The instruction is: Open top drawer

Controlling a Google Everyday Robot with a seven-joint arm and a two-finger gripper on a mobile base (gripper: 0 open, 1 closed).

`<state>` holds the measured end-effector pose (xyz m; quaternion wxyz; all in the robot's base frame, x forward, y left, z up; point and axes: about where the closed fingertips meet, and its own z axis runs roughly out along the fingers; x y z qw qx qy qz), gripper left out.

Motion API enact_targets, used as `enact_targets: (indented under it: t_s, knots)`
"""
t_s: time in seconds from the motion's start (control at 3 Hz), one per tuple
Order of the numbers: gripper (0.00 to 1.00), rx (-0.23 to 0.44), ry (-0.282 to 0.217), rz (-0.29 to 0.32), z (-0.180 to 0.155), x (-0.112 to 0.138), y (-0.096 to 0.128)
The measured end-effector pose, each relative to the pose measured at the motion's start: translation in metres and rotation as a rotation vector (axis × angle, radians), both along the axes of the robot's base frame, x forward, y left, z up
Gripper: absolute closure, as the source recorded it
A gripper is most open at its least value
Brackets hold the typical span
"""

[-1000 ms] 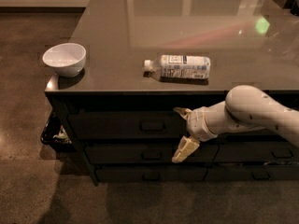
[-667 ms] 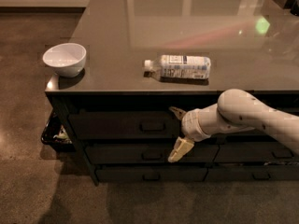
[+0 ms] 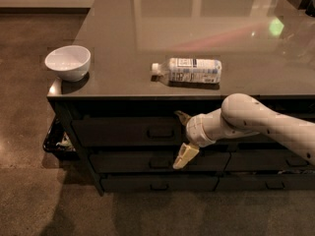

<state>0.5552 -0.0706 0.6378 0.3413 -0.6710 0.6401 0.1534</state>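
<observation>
The top drawer (image 3: 118,132) is the dark grey front just under the tabletop on the left, and it looks shut. Its small loop handle (image 3: 160,132) sits at the centre of the front. My gripper (image 3: 181,135) is in front of the drawer, just right of the handle. It is open and holds nothing. One dark finger points up at the drawer's top edge and one cream fingertip (image 3: 185,156) hangs down over the second drawer. My white arm (image 3: 251,122) reaches in from the right.
A white bowl (image 3: 68,62) stands at the table's front left corner. A plastic bottle (image 3: 189,70) lies on its side near the front edge. Two shallower drawers (image 3: 147,162) sit below, and more drawers to the right. A dark bin (image 3: 56,140) is at the left.
My gripper and arm have moved left along the drawer front, closer to the handle. The drawer has not moved.
</observation>
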Motion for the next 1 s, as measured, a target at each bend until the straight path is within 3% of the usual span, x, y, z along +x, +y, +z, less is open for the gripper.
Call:
enact_targets:
  t_s: [0.67, 1.0]
  knots:
    - [0.0, 0.02, 0.067, 0.007, 0.0012, -0.013, 0.0031]
    - [0.0, 0.02, 0.067, 0.007, 0.003, -0.013, 0.0031]
